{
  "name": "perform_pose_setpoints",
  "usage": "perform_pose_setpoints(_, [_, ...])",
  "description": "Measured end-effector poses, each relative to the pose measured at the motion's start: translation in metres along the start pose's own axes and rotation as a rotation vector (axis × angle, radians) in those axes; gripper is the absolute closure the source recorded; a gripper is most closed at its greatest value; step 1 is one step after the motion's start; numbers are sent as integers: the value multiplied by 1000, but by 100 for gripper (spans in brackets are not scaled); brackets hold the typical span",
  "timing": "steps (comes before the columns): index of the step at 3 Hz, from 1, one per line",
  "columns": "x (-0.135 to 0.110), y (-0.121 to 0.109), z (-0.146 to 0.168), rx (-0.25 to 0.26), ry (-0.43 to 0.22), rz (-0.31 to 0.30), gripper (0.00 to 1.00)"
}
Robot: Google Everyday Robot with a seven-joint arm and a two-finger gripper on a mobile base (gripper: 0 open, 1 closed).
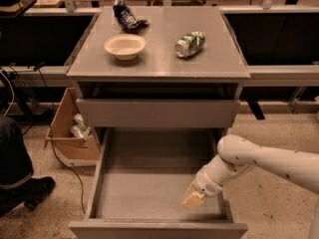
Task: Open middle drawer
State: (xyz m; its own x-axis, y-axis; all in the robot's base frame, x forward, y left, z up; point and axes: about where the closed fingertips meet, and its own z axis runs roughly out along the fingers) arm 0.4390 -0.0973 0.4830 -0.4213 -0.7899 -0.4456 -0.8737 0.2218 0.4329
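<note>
1. The gray cabinet (pixel 159 66) stands in the middle of the view, and its flat top carries three small things.
2. The middle drawer (pixel 144 193) stands far out of the cabinet toward the camera. Its shallow gray box is open to view, with nothing lying on its floor. Its flat front panel runs along the bottom edge of the view.
3. The white robot arm (pixel 271 159) comes in from the right edge and bends down over the drawer's right wall.
4. The uppermost drawer front (pixel 157 113) sits closed just above the open box, with a dark gap between it and the cabinet top.
5. A person's dark trouser leg and shoe (pixel 17 176) show at the left edge, on the speckled floor.
6. An open cardboard box (pixel 64 117) leans beside the cabinet's left side. It holds a few small containers that are too unclear to name.
7. A pale shallow bowl (pixel 124 46) stands upright on the left part of the top.
8. A green and silver can (pixel 190 44) lies on its side to the right of the bowl, well apart from it.
9. A dark crumpled packet (pixel 127 18) lies near the back edge, behind the bowl.
10. The gripper (pixel 193 199), with its yellowish tip, is inside the middle drawer near the right front corner, low over the floor. Whether it is open or closed cannot be told.
</note>
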Motion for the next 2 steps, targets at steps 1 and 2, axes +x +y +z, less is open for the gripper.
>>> perform_pose_setpoints(1, [-4, -3, -12, 34, -15, -6, 65])
perform_pose_setpoints(2, [-5, -10, -19, 73, -44, -8, 88])
